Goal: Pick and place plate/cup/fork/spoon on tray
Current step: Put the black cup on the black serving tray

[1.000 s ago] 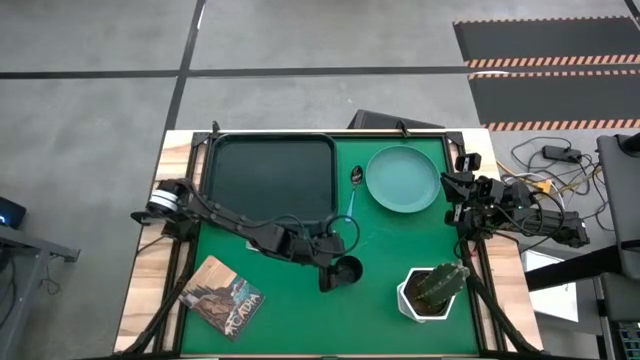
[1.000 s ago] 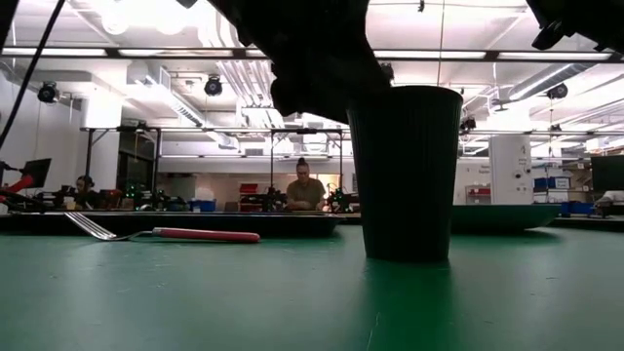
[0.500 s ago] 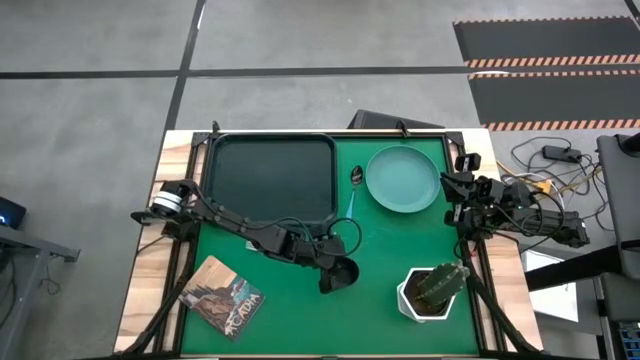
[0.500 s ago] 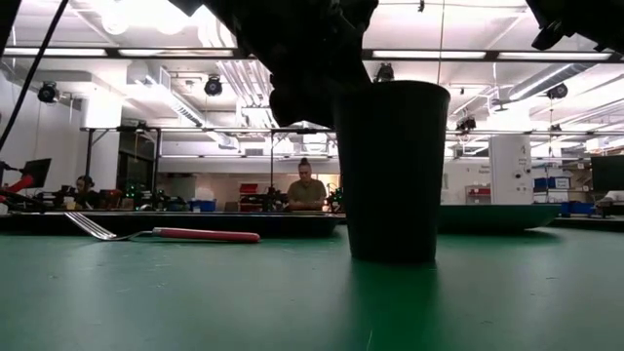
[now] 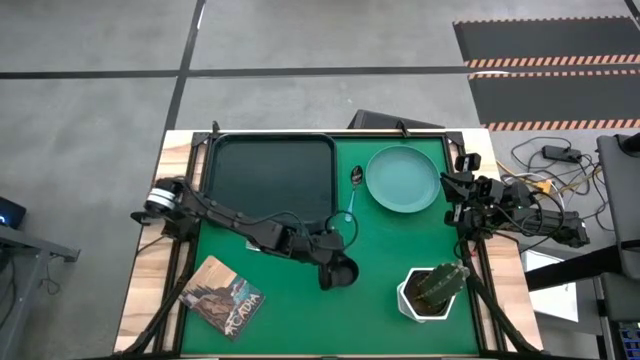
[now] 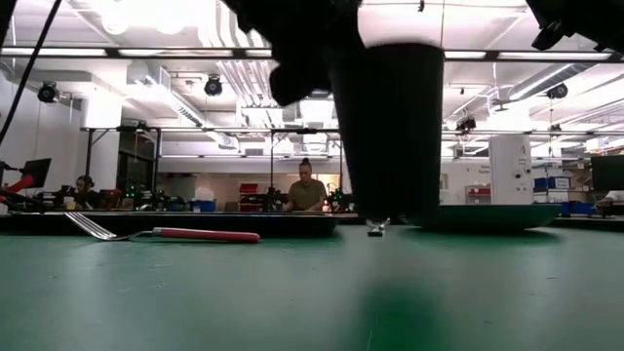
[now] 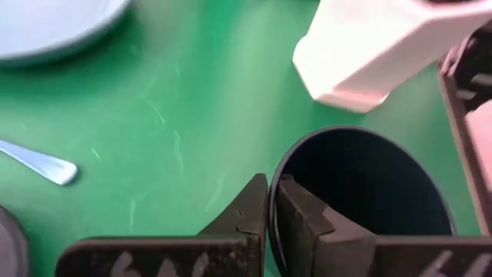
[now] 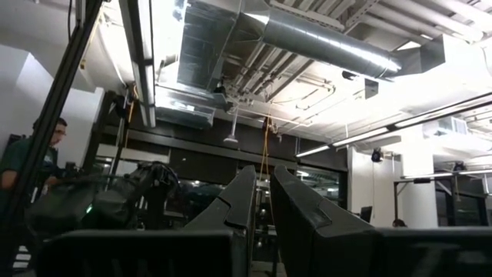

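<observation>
The black cup [image 6: 390, 127] hangs just above the green table, with my left gripper [image 5: 333, 268] shut on its rim, near the table's middle. The black tray [image 5: 270, 178] lies at the far left, and the teal plate [image 5: 402, 179] at the far right. The blue-handled spoon [image 5: 352, 196] lies between the two. The pink-handled fork [image 6: 161, 234] shows only in the low view, flat on the table. My right gripper [image 8: 261, 200] waits at the table's right edge, shut and pointing up at the ceiling. My left gripper pinches the cup's rim [image 7: 274, 181] on the side nearest the arm, with one finger [image 7: 307, 219] inside the cup and the other [image 7: 244, 211] outside. The fingers slant down from the table's left. The cup hangs roughly upright, its base clear of the table.
A white pot with a green plant [image 5: 432, 290] stands near the front right, close to the cup. A picture card [image 5: 222, 297] lies at the front left. The pink-handled fork lies between the cup and the tray.
My left gripper has shut on the cup's rim and risen a little. The cup first shifted slightly sideways on the table. It has now come up off the table and stays roughly upright.
</observation>
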Action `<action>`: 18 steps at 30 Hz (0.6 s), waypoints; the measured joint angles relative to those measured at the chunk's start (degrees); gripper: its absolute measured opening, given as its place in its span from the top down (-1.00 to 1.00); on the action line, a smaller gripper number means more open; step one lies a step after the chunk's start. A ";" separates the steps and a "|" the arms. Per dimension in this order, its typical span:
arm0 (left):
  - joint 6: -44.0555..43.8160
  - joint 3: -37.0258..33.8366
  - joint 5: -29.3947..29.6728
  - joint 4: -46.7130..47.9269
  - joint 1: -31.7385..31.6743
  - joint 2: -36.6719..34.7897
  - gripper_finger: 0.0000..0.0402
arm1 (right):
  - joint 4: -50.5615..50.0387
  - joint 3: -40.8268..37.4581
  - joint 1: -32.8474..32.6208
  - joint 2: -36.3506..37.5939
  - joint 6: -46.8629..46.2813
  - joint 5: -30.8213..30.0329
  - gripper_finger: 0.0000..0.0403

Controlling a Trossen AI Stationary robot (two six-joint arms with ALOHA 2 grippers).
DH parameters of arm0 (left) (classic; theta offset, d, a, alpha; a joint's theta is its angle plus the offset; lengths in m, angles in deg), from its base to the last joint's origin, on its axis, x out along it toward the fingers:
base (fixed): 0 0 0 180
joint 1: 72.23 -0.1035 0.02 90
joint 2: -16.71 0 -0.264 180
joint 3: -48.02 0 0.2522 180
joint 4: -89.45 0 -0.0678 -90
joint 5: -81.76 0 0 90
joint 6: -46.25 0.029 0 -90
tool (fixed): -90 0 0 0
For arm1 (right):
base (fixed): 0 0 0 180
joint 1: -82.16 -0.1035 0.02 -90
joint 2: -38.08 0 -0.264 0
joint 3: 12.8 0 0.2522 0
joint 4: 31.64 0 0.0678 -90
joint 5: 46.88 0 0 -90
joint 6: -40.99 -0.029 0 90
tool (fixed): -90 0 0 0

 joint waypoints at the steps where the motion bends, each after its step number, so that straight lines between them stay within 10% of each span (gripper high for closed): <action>1: 0.02 0.00 0.00 0.18 -0.31 -1.01 0.97 | 0.00 0.00 0.01 0.00 0.00 0.00 0.84; 18: 4.76 -6.95 14.49 21.80 -10.44 -25.32 0.97 | 0.00 0.00 -0.01 0.00 -0.96 0.01 0.84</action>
